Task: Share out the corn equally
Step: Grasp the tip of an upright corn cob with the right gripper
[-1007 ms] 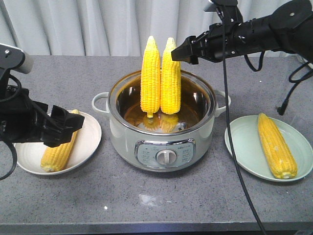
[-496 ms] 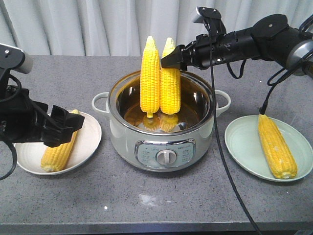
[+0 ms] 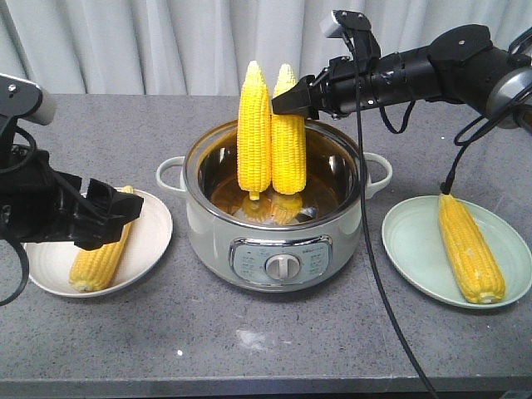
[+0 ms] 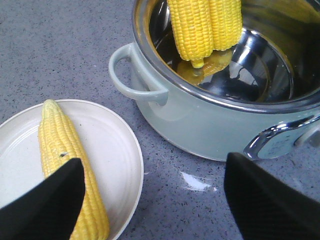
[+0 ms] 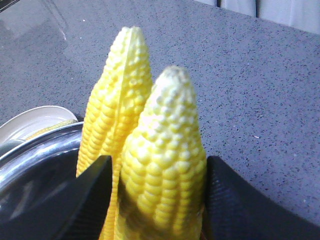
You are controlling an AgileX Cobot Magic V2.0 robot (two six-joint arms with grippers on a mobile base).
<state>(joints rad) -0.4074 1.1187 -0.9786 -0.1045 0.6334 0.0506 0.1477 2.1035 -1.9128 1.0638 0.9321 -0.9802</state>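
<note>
Two corn cobs stand upright, side by side, in the pot [image 3: 214, 218]: the left cob [image 3: 254, 125] and the right cob [image 3: 288, 145]. My right gripper [image 3: 281, 101] reaches in from the right and is shut on the right cob [image 5: 165, 150] near its tip, one finger on each side. A third cob [image 3: 98, 259] lies on the white plate [image 3: 154, 229], and another cob [image 3: 470, 248] lies on the pale green plate [image 3: 416, 241]. My left gripper [image 3: 116, 218] hovers open over the white plate's cob [image 4: 60, 150], holding nothing.
The pot's handles [image 3: 170, 174] stick out on both sides, and its control panel [image 3: 283, 262] faces the front. A cable [image 3: 378, 249] hangs from the right arm across the pot's right side. A small wet patch [image 4: 192, 181] shines on the grey counter in front.
My right gripper moved left and down from beside the pot onto the right cob's tip, then stayed there. Both standing cobs shifted slightly left. The left arm has not moved.
</note>
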